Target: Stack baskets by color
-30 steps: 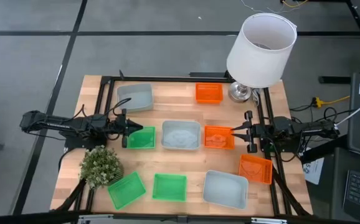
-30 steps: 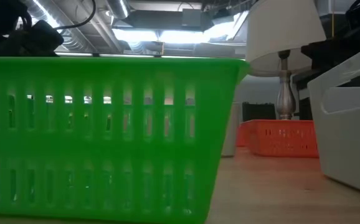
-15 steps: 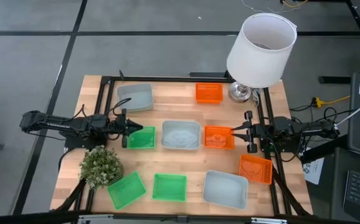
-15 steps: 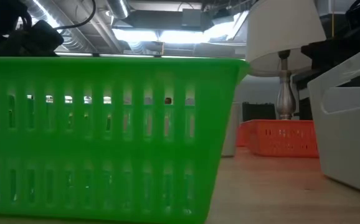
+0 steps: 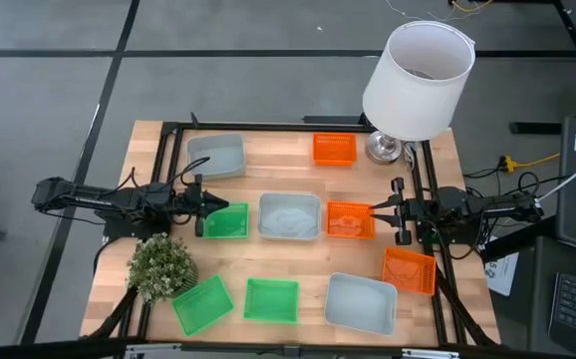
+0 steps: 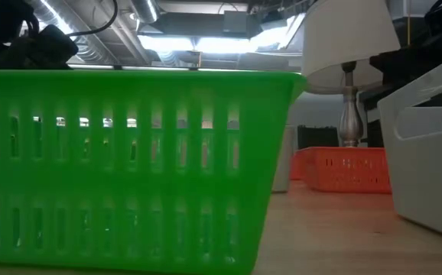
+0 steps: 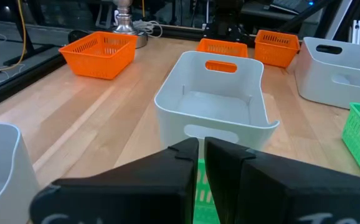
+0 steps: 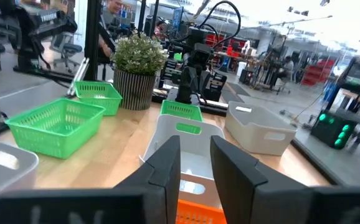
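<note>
Nine baskets lie singly, bottoms down, on the wooden table (image 5: 298, 264). The orange ones are at the far middle (image 5: 334, 149), centre right (image 5: 350, 220) and near right (image 5: 409, 269). The green ones are at centre left (image 5: 226, 221) and along the near edge (image 5: 202, 304), (image 5: 271, 300). The grey-blue ones are at far left (image 5: 215, 156), centre (image 5: 289, 216) and near right (image 5: 361, 302). My left gripper (image 7: 202, 152) hovers shut just left of the centre-left green basket. My right gripper (image 8: 195, 155) hovers open just right of the centre-right orange basket (image 8: 198, 213).
A lamp with a big white shade (image 5: 415, 80) stands at the far right corner. A bushy potted plant (image 5: 160, 265) stands at the near left, beside the left arm. A black frame (image 5: 268, 127) runs along the table's far, left and right sides.
</note>
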`<state>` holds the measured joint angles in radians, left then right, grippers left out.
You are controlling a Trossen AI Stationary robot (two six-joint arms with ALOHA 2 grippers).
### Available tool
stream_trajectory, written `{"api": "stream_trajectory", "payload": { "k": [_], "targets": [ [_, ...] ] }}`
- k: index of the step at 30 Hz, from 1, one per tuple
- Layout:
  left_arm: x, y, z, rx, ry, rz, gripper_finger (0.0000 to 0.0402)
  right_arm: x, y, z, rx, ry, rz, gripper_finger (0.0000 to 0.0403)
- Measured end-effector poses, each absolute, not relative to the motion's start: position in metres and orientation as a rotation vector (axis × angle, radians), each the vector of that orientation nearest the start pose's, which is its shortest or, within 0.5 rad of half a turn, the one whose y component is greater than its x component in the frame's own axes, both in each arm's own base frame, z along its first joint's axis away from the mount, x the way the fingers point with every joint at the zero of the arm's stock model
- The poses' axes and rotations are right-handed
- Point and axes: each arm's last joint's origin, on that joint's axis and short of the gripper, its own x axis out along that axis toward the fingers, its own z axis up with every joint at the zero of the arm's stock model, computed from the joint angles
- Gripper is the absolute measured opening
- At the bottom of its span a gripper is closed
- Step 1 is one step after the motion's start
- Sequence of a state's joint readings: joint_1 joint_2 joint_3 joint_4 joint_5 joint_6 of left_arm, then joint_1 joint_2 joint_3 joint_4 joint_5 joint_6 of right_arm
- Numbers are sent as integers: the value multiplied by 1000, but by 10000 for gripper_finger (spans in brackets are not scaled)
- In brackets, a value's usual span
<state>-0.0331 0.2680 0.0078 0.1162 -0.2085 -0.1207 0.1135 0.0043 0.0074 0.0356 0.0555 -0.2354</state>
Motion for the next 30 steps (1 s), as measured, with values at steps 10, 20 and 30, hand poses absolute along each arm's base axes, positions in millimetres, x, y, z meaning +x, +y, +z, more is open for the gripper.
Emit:
{"api": "stream_trajectory", "payload": {
  "k": [10,20,30],
  "targets": [
    [113,2,154,-103,133,183,21,97,10,170,-181,-58,71,90],
    [113,2,155,-103,132,183,21,96,13,173,-12,-76,193,90],
    [113,2,155,-103,132,183,21,96,15,174,129,-76,246,90]
  ]
}}
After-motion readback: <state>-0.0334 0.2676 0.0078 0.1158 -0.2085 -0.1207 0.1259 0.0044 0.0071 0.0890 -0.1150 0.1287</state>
